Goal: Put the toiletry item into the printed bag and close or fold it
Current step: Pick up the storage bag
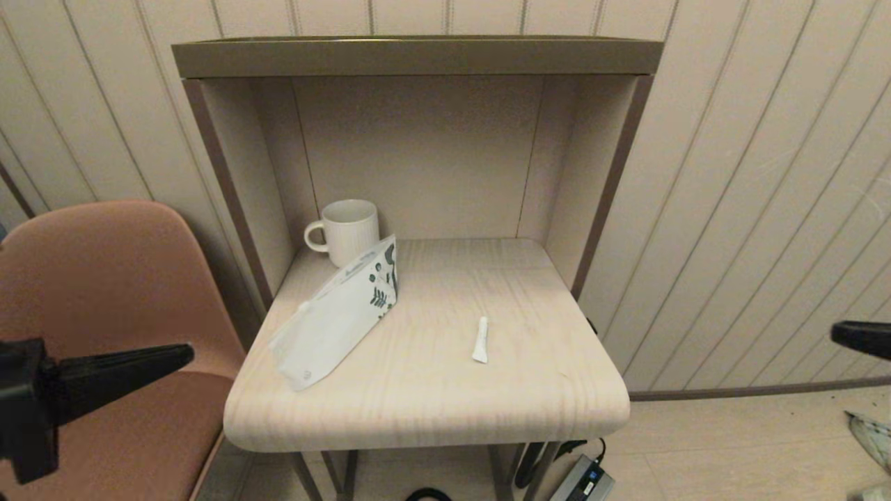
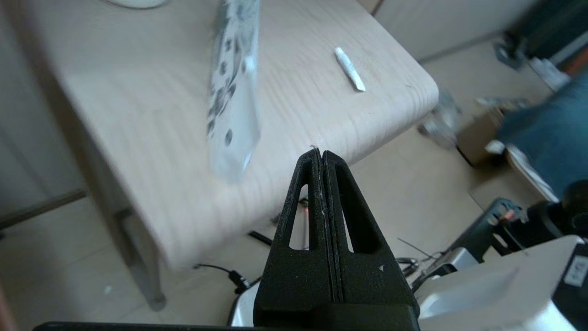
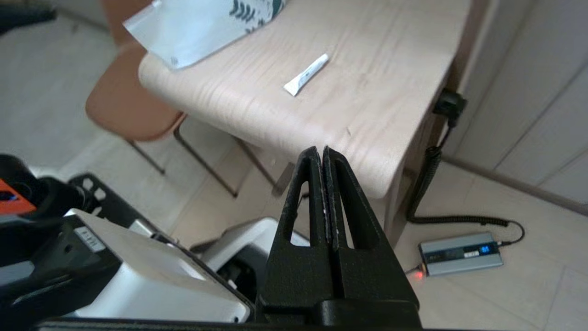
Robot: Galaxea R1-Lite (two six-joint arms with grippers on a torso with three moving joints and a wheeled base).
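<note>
The printed bag [image 1: 337,316] rests on the left half of the small wooden table [image 1: 445,410], its teal leaf-print end propped up toward the back. It also shows in the left wrist view [image 2: 232,92] and the right wrist view [image 3: 197,25]. The toiletry item [image 1: 480,339], a slim white tube with its flat wide end toward the front, lies alone right of centre [image 2: 350,69] [image 3: 306,74]. My left gripper [image 1: 184,355] is shut and empty, off the table's left edge over the chair. My right gripper [image 3: 321,151] is shut and empty, low and off the table's front right.
A ribbed white mug [image 1: 346,231] stands at the back left of the table, behind the bag. A shelf top [image 1: 418,56] and side panels box in the rear. A pink chair [image 1: 104,292] sits left. A power brick [image 1: 585,480] and cables lie on the floor.
</note>
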